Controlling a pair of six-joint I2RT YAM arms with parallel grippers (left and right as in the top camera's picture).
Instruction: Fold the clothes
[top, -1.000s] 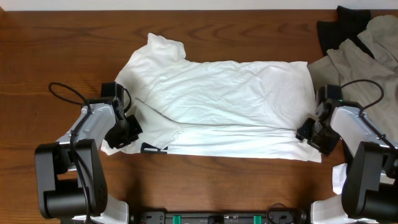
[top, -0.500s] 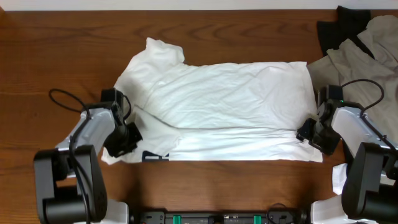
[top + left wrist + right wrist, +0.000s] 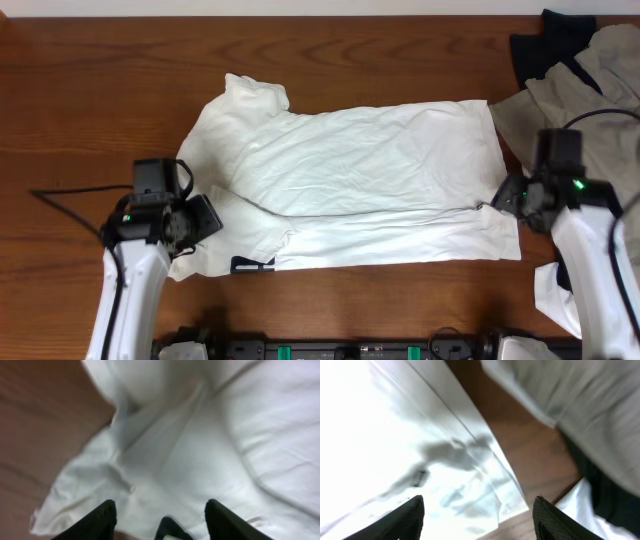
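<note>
The clothes, a wrinkled white T-shirt (image 3: 350,180), lie spread flat across the middle of the table, folded over lengthwise, with a small black mark at the front left edge. My left gripper (image 3: 207,216) hovers over the shirt's left sleeve area. In the left wrist view this gripper (image 3: 160,517) is open, with only white cloth (image 3: 210,445) beneath it. My right gripper (image 3: 502,195) hangs at the shirt's right edge. Seen from its own wrist, the right gripper (image 3: 477,517) is open wide above the shirt's front right corner (image 3: 485,490), holding nothing.
A beige-grey garment (image 3: 590,90) and a black garment (image 3: 545,45) are piled at the back right, close to the shirt's right edge. Another white piece (image 3: 553,295) lies at the front right by the right arm. Bare wood (image 3: 90,110) borders the shirt on the left.
My left gripper has opened, let go of the shirt's left edge, and lifted back. The right arm has risen from the right edge. The shirt's left part has settled slightly toward the front.
</note>
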